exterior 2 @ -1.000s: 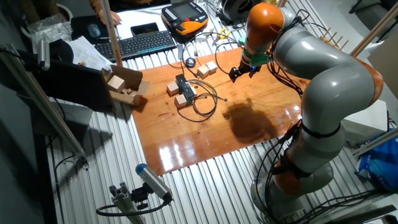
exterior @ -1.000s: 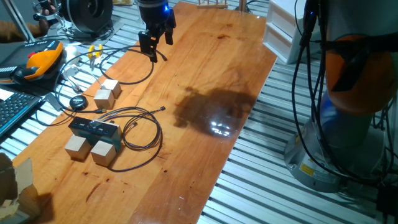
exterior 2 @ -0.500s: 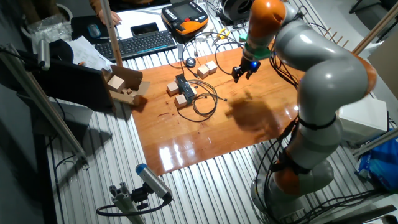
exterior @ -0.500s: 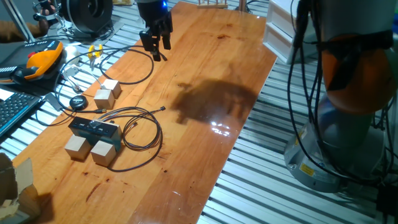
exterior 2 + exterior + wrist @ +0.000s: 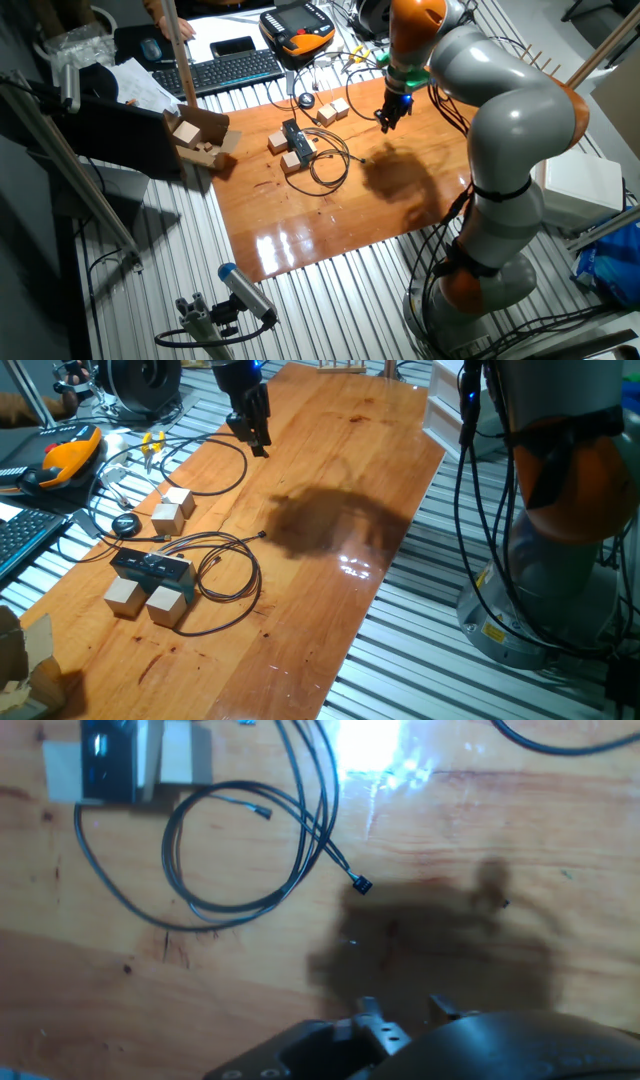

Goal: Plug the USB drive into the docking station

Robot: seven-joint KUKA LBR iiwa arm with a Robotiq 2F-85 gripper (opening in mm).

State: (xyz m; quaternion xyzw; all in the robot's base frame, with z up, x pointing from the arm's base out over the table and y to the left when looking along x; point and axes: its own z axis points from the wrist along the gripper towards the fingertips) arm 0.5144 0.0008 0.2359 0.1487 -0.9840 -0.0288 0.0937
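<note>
Our tool (image 5: 254, 438) has turned in place at the frame's top, no nearer the docking station (image 5: 151, 569) at lower left; we cannot tell its grip.

The docking station (image 5: 110, 760) is cut off at the hand view's top edge — USB drive unseen.

Glossy varnished wooden table (image 5: 330, 480), pale matt wooden cubes (image 5: 168, 603), dark matt docking station (image 5: 150, 568)
</note>
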